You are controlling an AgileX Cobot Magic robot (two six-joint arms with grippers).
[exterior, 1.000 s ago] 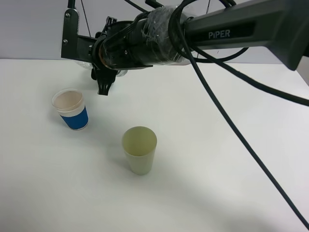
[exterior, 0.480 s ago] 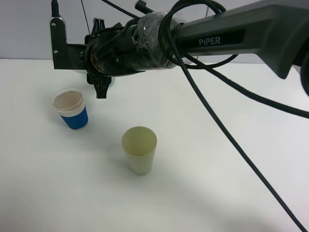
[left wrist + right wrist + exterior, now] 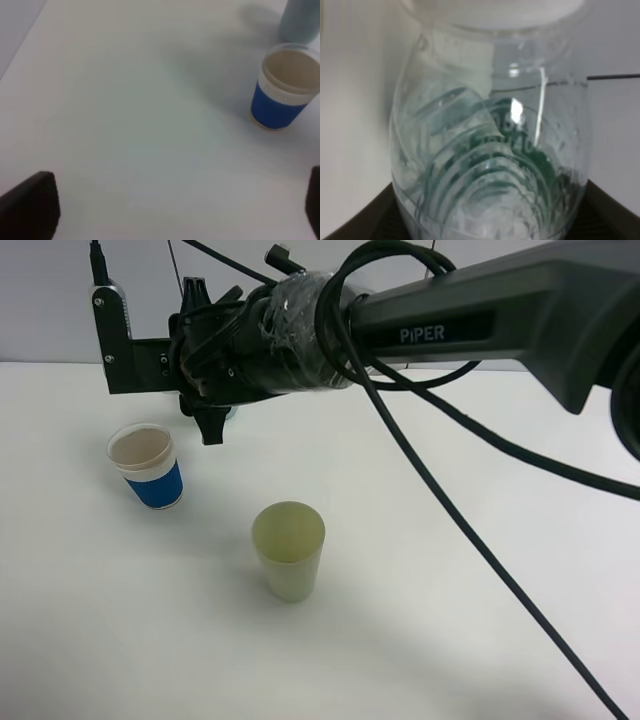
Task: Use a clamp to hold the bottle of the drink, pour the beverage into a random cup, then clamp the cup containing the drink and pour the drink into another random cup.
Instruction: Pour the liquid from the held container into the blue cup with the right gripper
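**Robot arm holds a water bottle in the air near a blue paper cup**

A plain white table (image 3: 480,640) fills the scene. A long black robot arm (image 3: 480,310) reaches across it from the right. Its right gripper (image 3: 205,365) is pinched onto a small clear ribbed plastic bottle (image 3: 490,150) with a green label, holding it in the air close to a blue-sleeved paper cup (image 3: 150,468). Clear colourless liquid (image 3: 555,150) shows inside the bottle. A plain pale yellow-green plastic cup (image 3: 288,552) stands apart from the paper cup, nearer the viewer. The left gripper (image 3: 170,210) hangs over bare table, jaws spread wide and holding nothing.

The bottle looks thin, light and easily squeezed, so the ribbed mid-body seems the surest hold. The paper cup would likely crush at the rim, so the sleeve looks safer.
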